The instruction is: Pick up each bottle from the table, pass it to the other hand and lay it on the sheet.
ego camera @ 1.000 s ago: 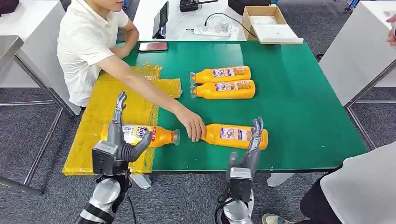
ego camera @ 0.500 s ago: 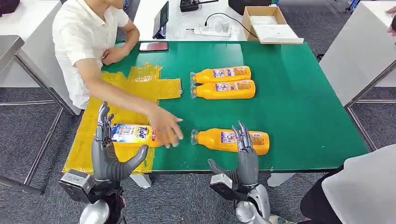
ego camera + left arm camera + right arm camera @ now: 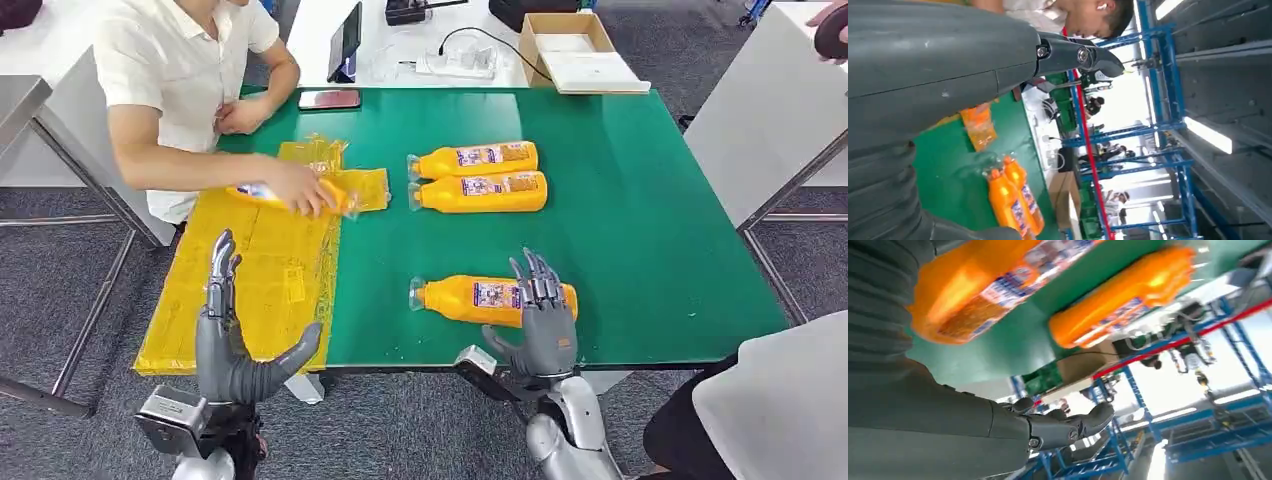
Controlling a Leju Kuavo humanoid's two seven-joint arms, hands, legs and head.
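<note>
Green table top (image 3: 640, 230) across the middle of the frame, grey carpet around it, white desks behind. Yellow sheet (image 3: 250, 290) draped over the table's left edge, lower left of the frame. Left hand (image 3: 228, 345) raised at lower left over the sheet's near end, fingers spread wide, thumb out to the right, nothing in it. Right hand (image 3: 543, 320) at lower centre, fingers fanned apart and lying over the near bottle (image 3: 465, 298), thumb out to the left, no closed grip to be seen. Near bottle flat on the green, cap to the left, just above the table's front edge. Two more bottles (image 3: 478, 176) side by side at upper centre, touching, caps left. Fourth bottle (image 3: 262, 193) in a person's hand (image 3: 298, 189) at upper left, above the sheet's far end. Phone (image 3: 328, 99) at the table's far edge.
</note>
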